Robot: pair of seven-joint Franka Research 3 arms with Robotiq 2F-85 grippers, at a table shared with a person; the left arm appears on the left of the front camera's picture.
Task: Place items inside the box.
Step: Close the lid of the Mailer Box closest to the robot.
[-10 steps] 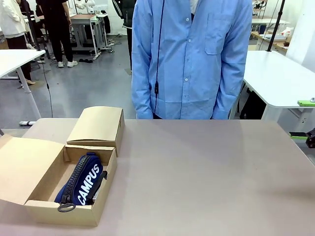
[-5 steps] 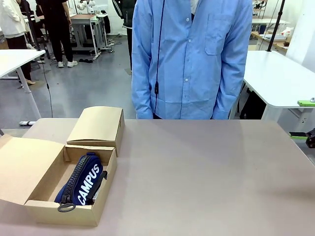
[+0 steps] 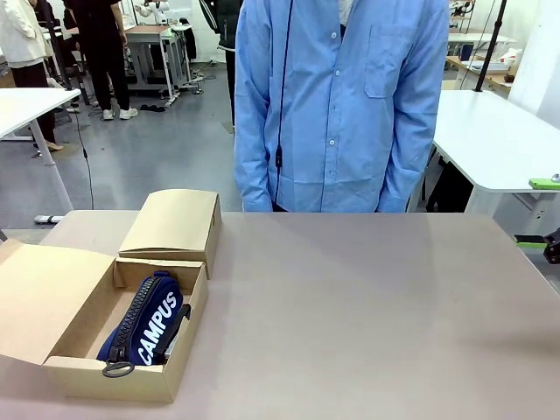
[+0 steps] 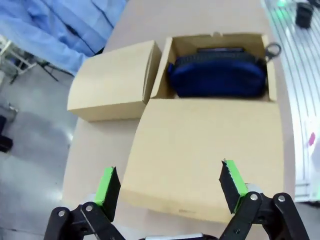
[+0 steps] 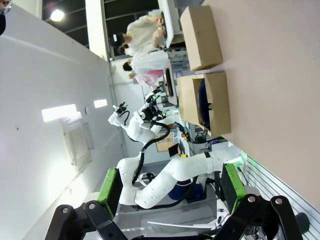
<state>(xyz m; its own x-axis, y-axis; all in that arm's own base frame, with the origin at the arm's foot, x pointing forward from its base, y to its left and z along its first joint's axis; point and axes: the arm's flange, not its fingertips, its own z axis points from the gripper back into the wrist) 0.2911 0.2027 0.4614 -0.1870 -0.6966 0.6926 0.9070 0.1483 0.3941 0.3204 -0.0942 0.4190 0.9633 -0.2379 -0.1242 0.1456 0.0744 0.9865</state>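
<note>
Nothing has moved: the pouch lies inside the open box.

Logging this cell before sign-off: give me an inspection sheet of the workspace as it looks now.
Surface: tan table, mostly bare.
Job's things: navy CAMPUS pouch lies inside the open box, flap lid folded out flat; something black lies beside the pouch, unclear what.
Clutter: closed smaller cardboard box touching the open one's far end.
Grippers: left gripper open, above the flap; right gripper open, holding nothing.
Cables: nothing seen on the table.
Surroundings: person in blue shirt at far edge; white tables behind.
</note>
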